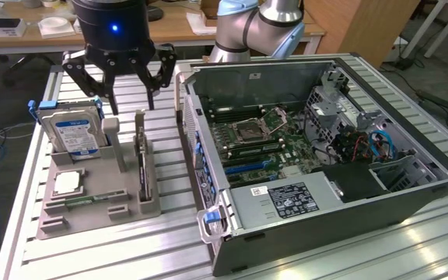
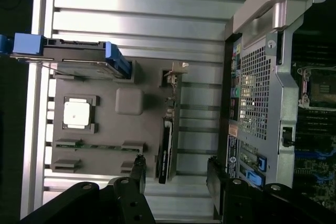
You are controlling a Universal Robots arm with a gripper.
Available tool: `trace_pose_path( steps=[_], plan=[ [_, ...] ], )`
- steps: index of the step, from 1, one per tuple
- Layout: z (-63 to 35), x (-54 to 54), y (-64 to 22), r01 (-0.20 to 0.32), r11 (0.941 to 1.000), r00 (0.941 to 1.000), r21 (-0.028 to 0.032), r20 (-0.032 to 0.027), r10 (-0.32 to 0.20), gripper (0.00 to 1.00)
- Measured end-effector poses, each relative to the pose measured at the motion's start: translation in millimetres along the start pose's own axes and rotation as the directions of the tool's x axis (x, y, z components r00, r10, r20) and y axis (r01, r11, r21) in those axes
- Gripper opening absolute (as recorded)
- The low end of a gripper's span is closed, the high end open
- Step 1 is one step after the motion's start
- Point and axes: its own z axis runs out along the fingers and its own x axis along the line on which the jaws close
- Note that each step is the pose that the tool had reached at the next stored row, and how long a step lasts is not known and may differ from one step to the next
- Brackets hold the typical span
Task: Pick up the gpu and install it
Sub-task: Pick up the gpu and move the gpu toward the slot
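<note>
We see the gripper [image 1: 133, 98] hanging above the middle of the gpu [image 1: 142, 166], fingers spread apart and holding nothing. The gpu stands on edge in a slot of the gray holder [image 1: 91, 213] (the blue-labelled hard drive [image 1: 72, 133] stands toward the exterior view's left). On the exterior view's right, the open computer case [image 1: 340, 227] lies on the slatted table [image 1: 130, 251].
</note>
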Motion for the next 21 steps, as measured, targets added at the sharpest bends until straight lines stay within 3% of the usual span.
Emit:
trace_pose_path(
  steps=[21],
  plan=[
    [9.3, -1.0, -0.8, 0.000, 1.0000, 1.0000, 0.0000, 0.0000, 0.000, 0.59]
  ],
)
